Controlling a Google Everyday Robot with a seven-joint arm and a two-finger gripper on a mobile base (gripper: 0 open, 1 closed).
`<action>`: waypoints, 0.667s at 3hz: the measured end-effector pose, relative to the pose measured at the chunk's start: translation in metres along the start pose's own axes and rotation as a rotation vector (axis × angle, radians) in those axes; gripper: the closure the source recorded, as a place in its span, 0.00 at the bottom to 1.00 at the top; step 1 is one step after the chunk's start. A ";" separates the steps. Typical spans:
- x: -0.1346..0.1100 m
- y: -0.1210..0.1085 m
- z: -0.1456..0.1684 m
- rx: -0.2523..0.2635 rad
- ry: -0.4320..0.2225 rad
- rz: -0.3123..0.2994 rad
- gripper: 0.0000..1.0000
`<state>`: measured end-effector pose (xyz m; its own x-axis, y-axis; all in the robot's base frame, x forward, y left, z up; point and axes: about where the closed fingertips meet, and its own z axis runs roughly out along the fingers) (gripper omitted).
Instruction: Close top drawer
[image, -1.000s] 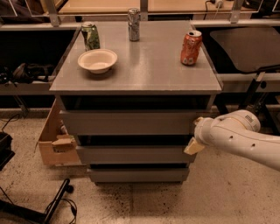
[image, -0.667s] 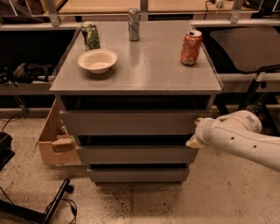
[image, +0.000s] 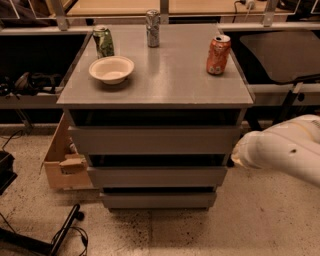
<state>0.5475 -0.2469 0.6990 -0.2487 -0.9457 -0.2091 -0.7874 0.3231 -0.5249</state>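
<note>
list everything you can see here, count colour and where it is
cabinet top: 1, grey, centre
top drawer: 1, grey, uppermost front under the cabinet top
lower drawers: 2, grey, below the top drawer
bowl: 1, cream, left on the cabinet top
green can: 1, back left, behind the bowl
silver can: 1, back centre
orange can: 1, right side
cardboard box: 1, brown, on the floor left of the cabinet
arm: 1, white, entering from the right
gripper: 1, pale, at the arm's tip by the drawers' right edge
</note>
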 end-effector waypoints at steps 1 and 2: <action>0.014 -0.041 -0.071 -0.002 0.014 0.028 1.00; 0.023 -0.089 -0.113 -0.028 0.018 -0.022 1.00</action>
